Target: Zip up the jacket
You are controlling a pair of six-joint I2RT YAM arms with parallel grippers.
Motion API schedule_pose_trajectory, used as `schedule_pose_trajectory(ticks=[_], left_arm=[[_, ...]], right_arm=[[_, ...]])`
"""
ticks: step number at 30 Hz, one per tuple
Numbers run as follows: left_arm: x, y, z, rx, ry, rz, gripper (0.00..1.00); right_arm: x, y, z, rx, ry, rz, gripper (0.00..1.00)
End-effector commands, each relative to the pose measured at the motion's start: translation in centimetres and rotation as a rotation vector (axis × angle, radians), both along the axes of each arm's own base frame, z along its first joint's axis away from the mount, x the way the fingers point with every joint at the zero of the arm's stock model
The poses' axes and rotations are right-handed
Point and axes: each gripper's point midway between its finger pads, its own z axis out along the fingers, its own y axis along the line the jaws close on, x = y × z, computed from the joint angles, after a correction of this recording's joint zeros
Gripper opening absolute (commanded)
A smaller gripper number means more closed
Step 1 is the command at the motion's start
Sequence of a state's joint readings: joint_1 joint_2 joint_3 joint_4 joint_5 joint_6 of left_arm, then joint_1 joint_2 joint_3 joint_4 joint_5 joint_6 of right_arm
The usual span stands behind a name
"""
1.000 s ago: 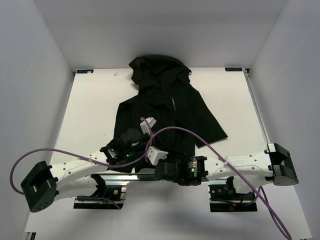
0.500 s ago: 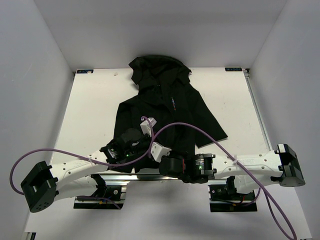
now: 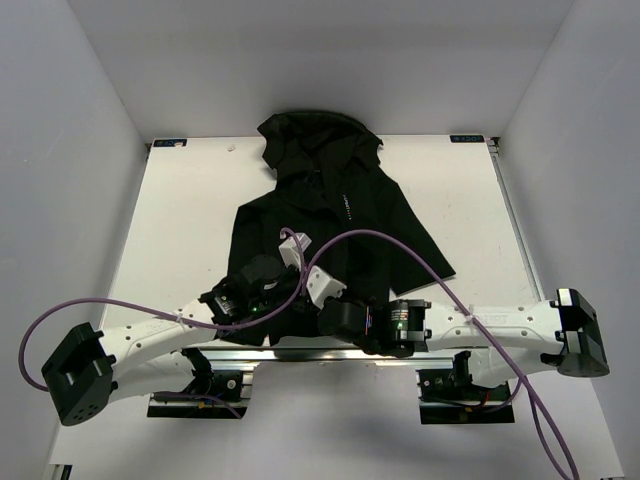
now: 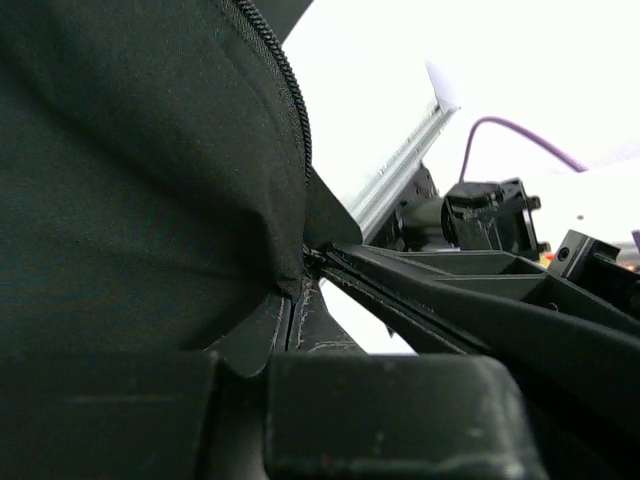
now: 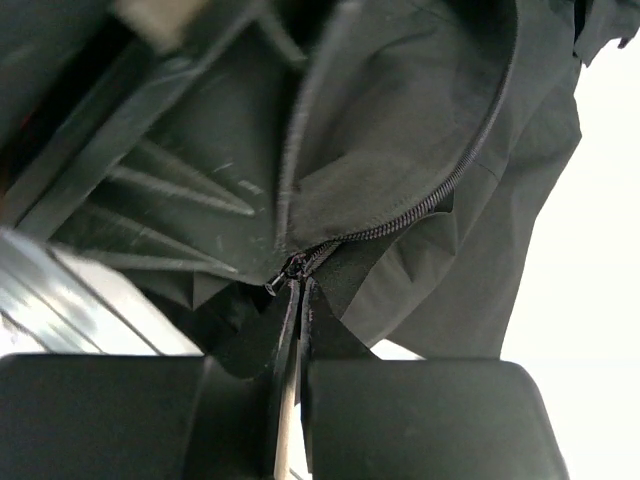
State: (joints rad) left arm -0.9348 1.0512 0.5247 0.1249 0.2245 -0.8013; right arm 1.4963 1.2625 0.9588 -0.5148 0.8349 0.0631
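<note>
The black hooded jacket (image 3: 345, 215) lies flat on the white table, hood at the far end, its front zipper (image 3: 345, 205) running toward me. Both grippers meet at its near hem. My left gripper (image 3: 272, 290) is shut on the hem fabric beside the zipper's bottom end (image 4: 290, 320). In the left wrist view the zipper teeth (image 4: 292, 95) run up from there. My right gripper (image 3: 312, 300) is shut right under the zipper slider (image 5: 292, 268), its fingertips (image 5: 300, 300) pinched together at the slider's base. The zipper teeth (image 5: 440, 195) above the slider stand apart.
The white table (image 3: 180, 230) is boxed in by pale walls on three sides. An aluminium rail (image 4: 400, 175) runs along the near edge under the hem. Purple cables (image 3: 400, 262) loop over both arms. The right arm's dark links (image 4: 480, 300) cross close to the left gripper.
The right arm has shifted only a little at the jacket's hem, and its gripper has shut at the slider. The left gripper has kept its hold on the hem.
</note>
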Motion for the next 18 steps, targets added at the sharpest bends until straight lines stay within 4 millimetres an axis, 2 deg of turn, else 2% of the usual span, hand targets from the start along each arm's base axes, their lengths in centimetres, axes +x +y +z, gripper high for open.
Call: schedule_pose_trajectory(ticks=[1,2,5,6,8,10,11,12,13,15,16,18], left_arm=[[-2.2,-0.1,0.6,0.01,0.023,-0.096,0.0],[-2.4,0.3,-0.2,0.039,0.05,-0.091,0.0],[-3.0,1.0,-1.6,0.084,0.101,-0.087,0.0],[-3.1,1.2,-2.0,0.094,0.113,-0.085,0.0],[-3.2,1.6,-2.8,0.126,0.144,-0.069,0.0],[-2.6,1.7,-3.0,0.148,0.147,-0.038,0.02],[-2.5,1.8,-3.2,0.169,0.15,-0.029,0.12],[-2.1,1.6,-2.6,0.165,0.137,-0.024,0.21],[-1.8,1.6,-2.4,0.164,0.128,-0.011,0.21],[-1.7,1.5,-1.5,0.142,0.093,-0.017,0.32],[-1.3,1.7,-1.2,0.144,0.072,-0.003,0.53],[-1.1,2.1,-0.7,0.148,0.043,0.013,0.75]], right_arm=[[4.2,-1.1,2.9,0.161,-0.107,-0.22,0.0],[4.8,-0.8,3.6,0.201,-0.131,-0.233,0.0],[6.5,-1.6,4.0,0.208,-0.154,-0.268,0.0],[6.9,-1.0,3.9,0.222,-0.135,-0.244,0.0],[7.0,-0.5,4.0,0.241,-0.129,-0.224,0.0],[5.8,1.1,3.5,0.259,-0.046,-0.129,0.0],[4.7,1.8,3.0,0.27,0.021,-0.07,0.0],[4.1,1.5,2.2,0.246,0.056,-0.06,0.0],[3.6,1.5,1.9,0.249,0.09,-0.05,0.0],[2.2,1.4,0.9,0.244,0.166,-0.011,0.0],[1.4,1.6,0.7,0.249,0.207,0.018,0.0],[0.9,1.2,0.6,0.242,0.233,0.026,0.0]])
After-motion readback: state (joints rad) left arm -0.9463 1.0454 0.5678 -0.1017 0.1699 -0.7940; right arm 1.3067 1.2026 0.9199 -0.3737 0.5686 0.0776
